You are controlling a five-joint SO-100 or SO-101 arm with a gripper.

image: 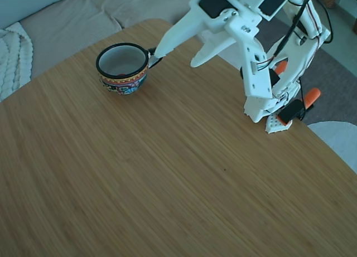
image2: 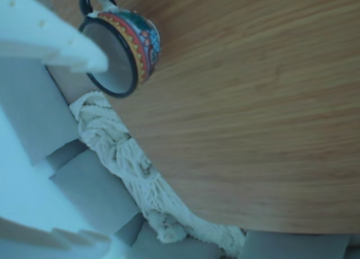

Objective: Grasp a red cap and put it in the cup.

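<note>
Reaching from its base at the 2 o'clock corner of the fixed view, the white arm (image: 254, 56) folds up over its own mount and stretches toward 10 o'clock, ending in the hand (image: 177, 49). Two long white fingers (image: 173, 37) spread apart like a wedge: the upper one runs down to a tip just beside the black handle of the cup (image: 123, 68), at the cup's 3 o'clock side, while the lower one points toward 7 o'clock and stops well short of the cup. The hand is open and nothing sits between its fingers. The cup stands upright on the wooden counter (image: 167, 179) near its far edge, at about 11 o'clock in the fixed view, white inside with a black rim and a colourful band outside. A thin sliver of red (image: 119, 75) shows low inside the cup against the near wall, which looks like the red cap, though it is too small to be sure. In the other view, which lies on its side, the cup (image2: 132, 45) appears at 11 o'clock with a blurred white finger (image2: 50, 34) crossing in front of its mouth, so the inside is partly hidden there. A knitted cream blanket (image2: 129, 169) lies on the sofa by the counter's edge, and grey cushions (image2: 90, 197) lie beyond it. Orange clamp handles (image: 312, 95) show at the arm's base.
</note>
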